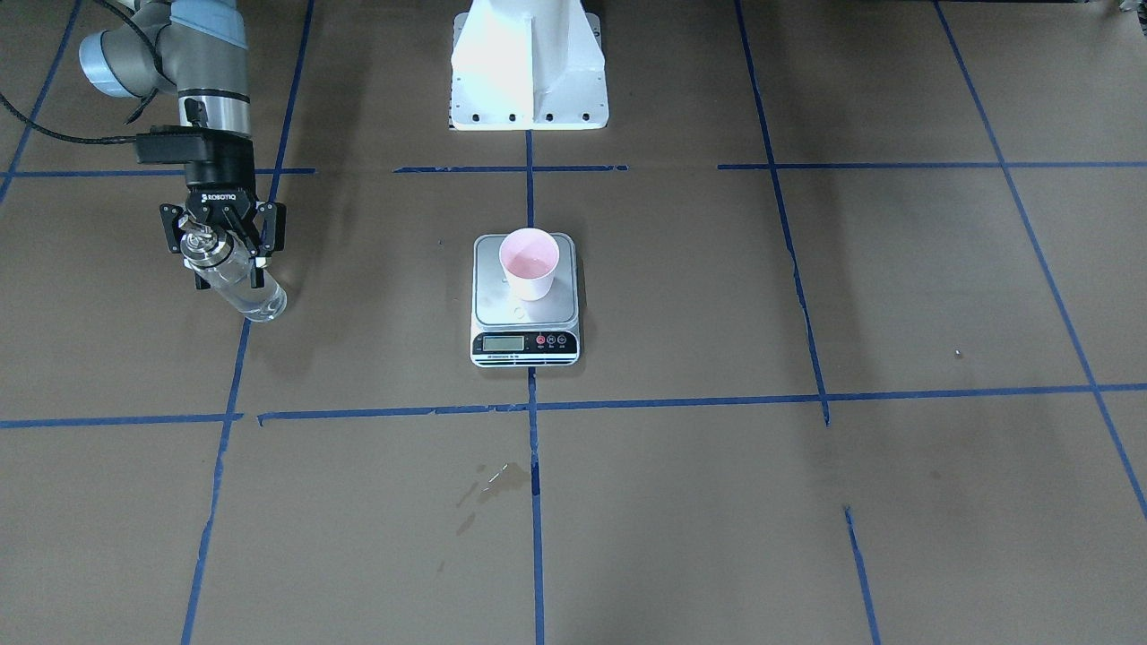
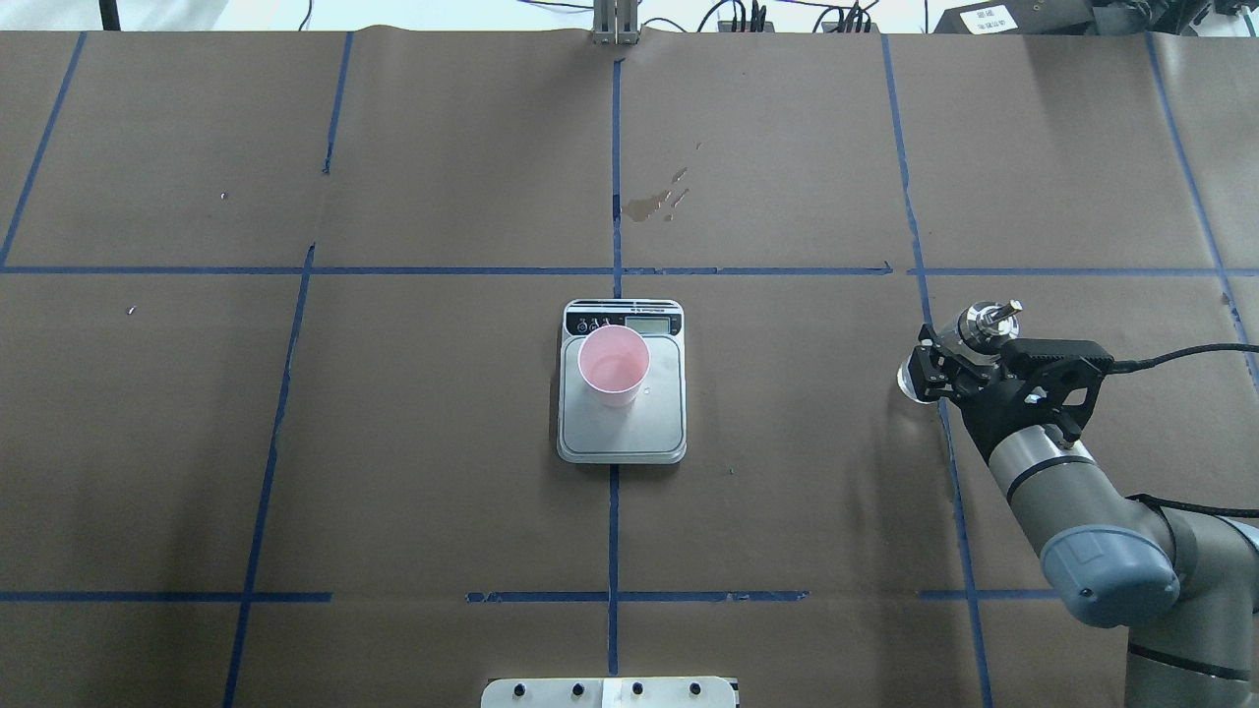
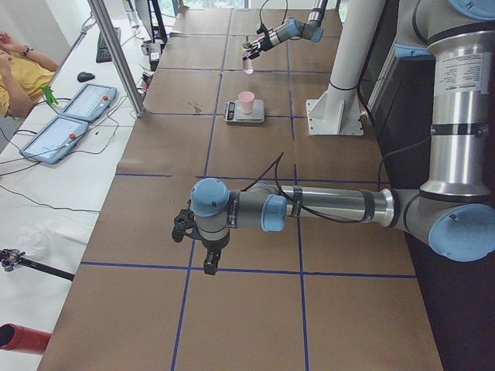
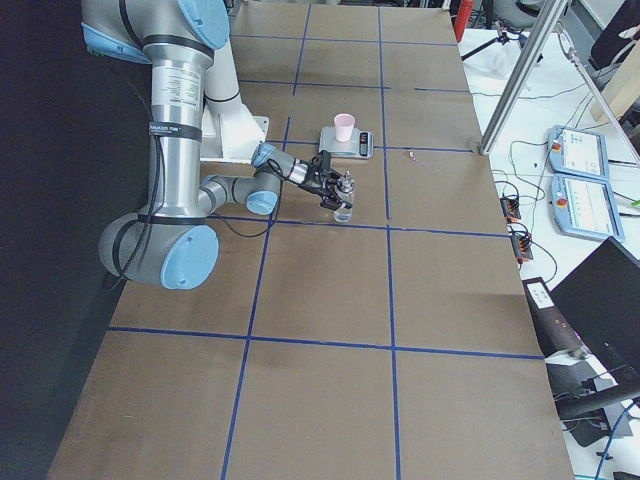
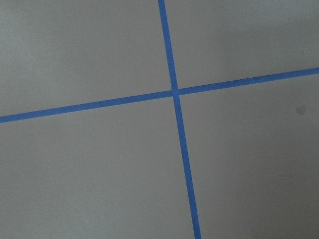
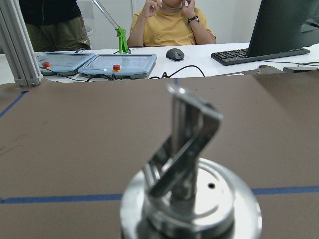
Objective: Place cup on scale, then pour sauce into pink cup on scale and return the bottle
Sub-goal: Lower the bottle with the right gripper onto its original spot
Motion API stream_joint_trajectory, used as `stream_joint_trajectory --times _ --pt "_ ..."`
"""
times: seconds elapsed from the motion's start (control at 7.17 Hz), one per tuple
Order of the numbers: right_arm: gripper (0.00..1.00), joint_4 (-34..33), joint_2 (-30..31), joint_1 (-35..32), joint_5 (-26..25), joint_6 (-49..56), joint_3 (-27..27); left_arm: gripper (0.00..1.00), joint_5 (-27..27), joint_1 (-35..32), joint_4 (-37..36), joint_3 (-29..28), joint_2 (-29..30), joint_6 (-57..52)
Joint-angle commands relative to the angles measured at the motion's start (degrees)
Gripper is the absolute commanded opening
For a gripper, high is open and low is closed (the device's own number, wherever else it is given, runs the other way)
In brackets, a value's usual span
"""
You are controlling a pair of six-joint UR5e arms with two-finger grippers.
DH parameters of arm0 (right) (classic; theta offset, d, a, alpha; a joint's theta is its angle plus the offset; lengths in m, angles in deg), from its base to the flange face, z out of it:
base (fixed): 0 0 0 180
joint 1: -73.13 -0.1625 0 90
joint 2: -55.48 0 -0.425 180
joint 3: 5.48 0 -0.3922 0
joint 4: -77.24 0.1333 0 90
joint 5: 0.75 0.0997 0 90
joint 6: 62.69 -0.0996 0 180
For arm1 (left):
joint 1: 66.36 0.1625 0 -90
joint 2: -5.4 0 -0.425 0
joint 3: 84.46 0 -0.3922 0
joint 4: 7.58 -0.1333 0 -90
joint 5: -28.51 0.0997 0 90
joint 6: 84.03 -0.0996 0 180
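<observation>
A desk (image 2: pixel 433 462) covered in brown paper is marked into large squares by blue tape lines (image 2: pixel 612 511). At its middle sits a flat square kitchen scale with a brushed steel platform and white body (image 1: pixel 525 309), its small display and round buttons facing away from the robot. A small tapered pale pink paper cup (image 1: pixel 529 262) stands upright on the platform, near its middle; whether it holds liquid cannot be told. Well off to the robot's right, the right tool (image 1: pixel 220 244) is pinching a small clear glass bottle (image 1: pixel 244 291) just below its shiny metal collar. The bottle is upright, with its base at or just above the desk beside a tape line, and the sauce level inside cannot be made out. The right wrist camera sees the metal pour spout (image 6: pixel 187 144) up close, with a person in a yellow shirt (image 6: pixel 172 25) seated behind a far white table. The left tool (image 3: pixel 209 259) hangs over a tape crossing at the robot's left end, well apart from the scale, and it is spread open. A wet stain (image 2: pixel 654 202) darkens the paper beyond the scale.
</observation>
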Motion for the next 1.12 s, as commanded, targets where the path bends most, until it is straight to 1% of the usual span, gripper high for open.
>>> stream_joint_trajectory --times 0.0,0.28,0.7,0.84,0.98 --pt "0.22 -0.1 0.0 0.1 -0.1 -1.5 0.0 1.00 0.0 0.0 0.0 0.0 0.0 0.0" --pt "0.23 -1.3 0.0 0.4 -0.8 -2.4 0.1 1.00 0.0 0.0 0.0 -0.1 0.0 0.0" --pt "0.32 -1.5 0.0 1.1 -1.1 -2.4 0.1 1.00 0.0 0.0 0.0 -0.3 0.0 0.0" --pt "0.53 -1.5 0.0 1.3 -1.8 -2.4 0.1 1.00 0.0 0.0 0.1 -0.3 0.0 0.0" --pt "0.56 -1.5 0.0 1.6 -2.2 -2.4 0.1 1.00 0.0 0.0 0.0 -0.3 0.0 0.0"
